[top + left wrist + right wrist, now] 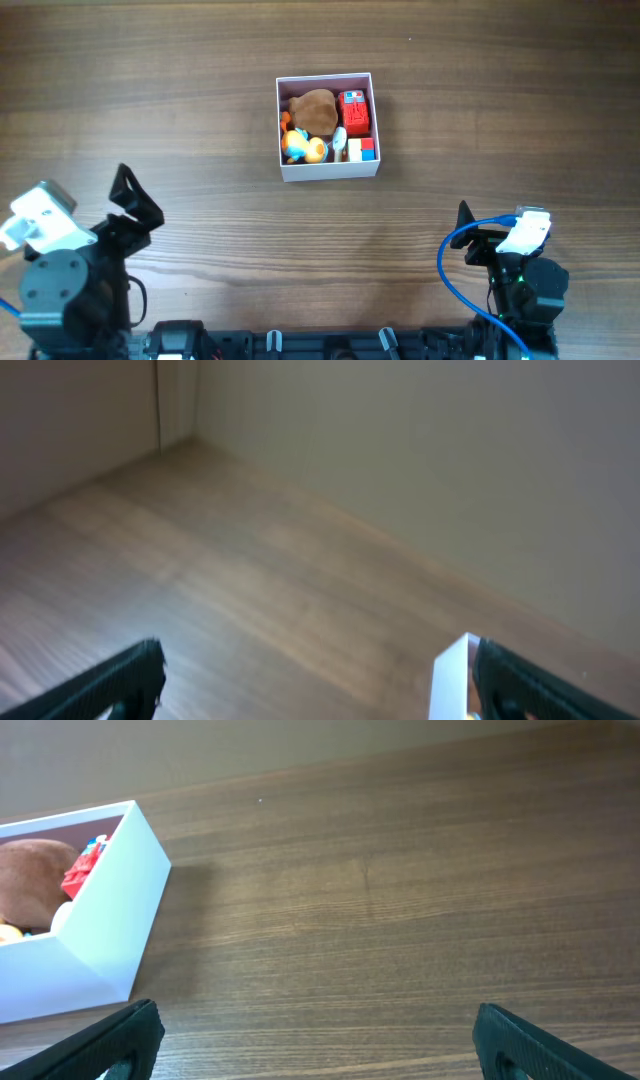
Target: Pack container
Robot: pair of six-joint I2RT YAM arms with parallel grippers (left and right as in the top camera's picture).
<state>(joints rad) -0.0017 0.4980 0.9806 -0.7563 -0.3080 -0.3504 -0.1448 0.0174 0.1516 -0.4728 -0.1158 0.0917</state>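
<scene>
The container sits on the table a little past the middle, well apart from both arms, its open top facing up. It is packed: a brown plush fills the far-left part, a red toy lies just beside it along the right wall, a yellow toy sits in the near-left corner, and small blocks – red, white and blue – take the near-right corner. The things crowd together and touch one another.

The left gripper is raised high near the table's near-left edge, released, its two dark fingers spread wide with nothing but bare wood between them. Its camera looks across the table toward a plain wall. A white edge shows just beside its right finger, too cropped to tell what it is.

The right gripper is near the near-right edge and is likewise spread wide and empty – only wood grain lies between its fingers. From its wrist view the container stands ahead and to the left, one white corner turned toward the camera, with the plush and the red toy showing over the rim. Neither gripper touches the container.
</scene>
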